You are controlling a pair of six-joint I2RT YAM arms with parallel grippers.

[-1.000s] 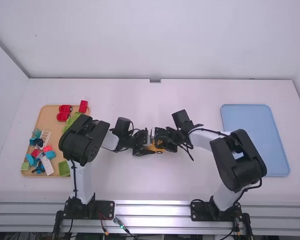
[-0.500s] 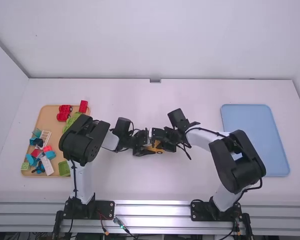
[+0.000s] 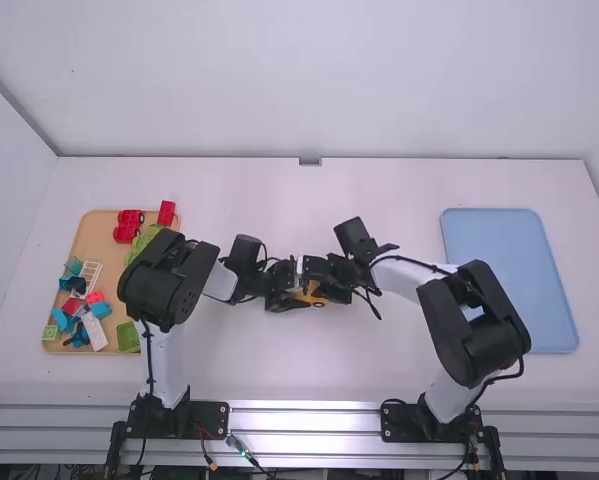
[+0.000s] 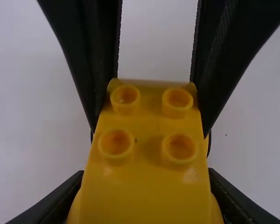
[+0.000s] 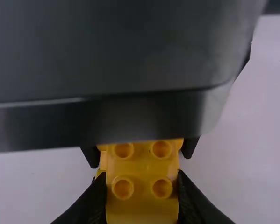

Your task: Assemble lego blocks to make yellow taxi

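Observation:
Near the middle of the table, my left gripper and right gripper meet from opposite sides at a yellow car piece with a dark wheel. In the left wrist view, the fingers of my left gripper flank a yellow block with round studs, while the other gripper's two dark fingers press its far sides. My right gripper holds the studded yellow block between its fingers in the right wrist view; the left gripper's dark body covers the part above. The join between yellow parts is hidden.
At the left lies an orange tray with several coloured blocks, including red cars and green pieces; the left arm's elbow overhangs its right side. A blue tray lies at the right, beside the right arm's elbow.
Over the last second the right gripper and its wrist have shifted slightly left, closer to the left gripper. The left arm has kept still.

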